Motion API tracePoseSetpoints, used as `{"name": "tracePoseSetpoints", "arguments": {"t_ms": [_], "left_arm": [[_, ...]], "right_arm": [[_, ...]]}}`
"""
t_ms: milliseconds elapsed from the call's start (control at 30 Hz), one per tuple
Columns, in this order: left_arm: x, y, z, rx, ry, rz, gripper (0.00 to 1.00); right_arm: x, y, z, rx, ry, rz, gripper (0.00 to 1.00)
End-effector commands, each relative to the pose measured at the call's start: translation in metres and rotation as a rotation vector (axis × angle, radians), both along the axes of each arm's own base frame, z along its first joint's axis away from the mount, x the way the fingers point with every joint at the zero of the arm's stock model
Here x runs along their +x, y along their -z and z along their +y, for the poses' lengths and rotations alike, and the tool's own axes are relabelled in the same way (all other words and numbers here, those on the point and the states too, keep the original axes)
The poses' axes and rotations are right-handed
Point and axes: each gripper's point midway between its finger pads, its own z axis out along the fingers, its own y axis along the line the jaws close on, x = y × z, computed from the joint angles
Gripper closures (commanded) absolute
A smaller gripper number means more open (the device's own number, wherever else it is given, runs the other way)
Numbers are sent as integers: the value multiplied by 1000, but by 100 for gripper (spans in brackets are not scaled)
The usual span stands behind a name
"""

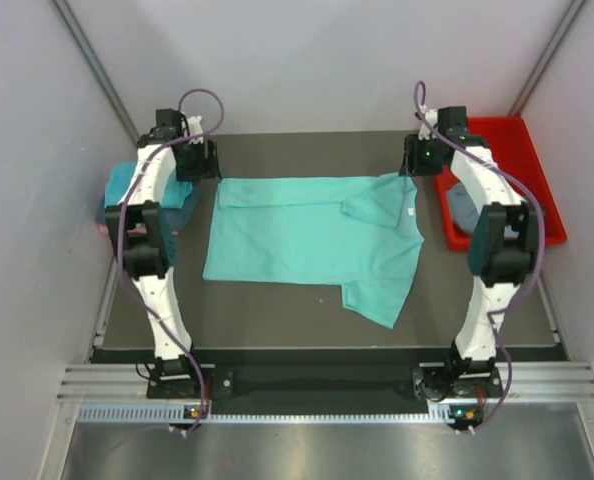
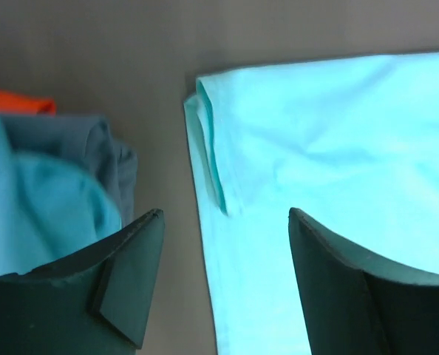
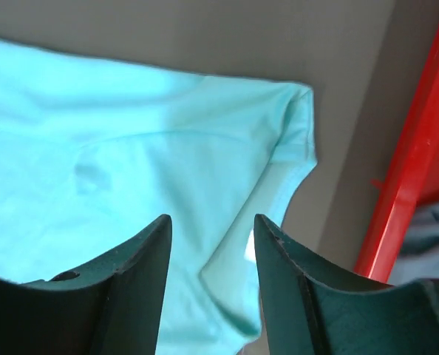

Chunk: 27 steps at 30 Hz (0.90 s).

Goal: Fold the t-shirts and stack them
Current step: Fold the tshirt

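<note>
A turquoise t-shirt point(image 1: 312, 235) lies spread flat on the dark table, one sleeve sticking out at the near right. My left gripper point(image 1: 199, 165) hangs open over its far left corner point(image 2: 205, 96), the cloth edge showing between its jaws point(image 2: 225, 214). My right gripper point(image 1: 413, 165) hangs open over the far right corner point(image 3: 293, 111), nothing pinched between its jaws point(image 3: 212, 220). Folded t-shirts, teal over slate grey-blue, form a stack point(image 1: 117, 187) at the left point(image 2: 49, 192). Another grey-blue t-shirt point(image 1: 462, 208) lies in the red tray point(image 1: 507, 135).
The red tray's wall point(image 3: 412, 170) rises just right of the right gripper. The folded stack sits close to the left arm's elbow. White walls close in on both sides and the back. Bare dark table point(image 1: 277, 315) shows in front of the shirt.
</note>
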Motion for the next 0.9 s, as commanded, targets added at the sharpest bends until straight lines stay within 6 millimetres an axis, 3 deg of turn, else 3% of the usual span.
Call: {"name": "tracePoseSetpoints", "arguments": {"t_ms": [0, 33, 100, 167, 333, 500, 733, 800, 867], "left_arm": [[-27, -44, -10, -50, 15, -56, 28], [-41, -26, -12, -58, 14, -3, 29], [-56, -21, -20, -109, 10, 36, 32], [-77, -1, -27, -149, 12, 109, 35], [-113, 32, -39, -216, -11, 237, 39], [-133, 54, -42, -227, -19, 314, 39], [-139, 65, -42, -226, -26, 341, 39], [-138, 65, -41, -221, -27, 341, 40], [-137, 66, -40, -218, -26, 346, 40]], "right_arm": [[-34, -26, 16, 46, -57, -23, 51], [-42, -18, 18, 57, -64, 1, 51], [-64, 4, 23, 90, -77, 71, 52], [-83, 24, 27, 127, -58, 150, 53], [-101, 49, 36, 212, -52, 248, 56], [-85, 66, 41, 241, -32, 276, 57], [-54, 77, 40, 229, -28, 263, 57], [-54, 81, 38, 217, -24, 272, 58], [-59, 82, 36, 201, -24, 281, 65]]}}
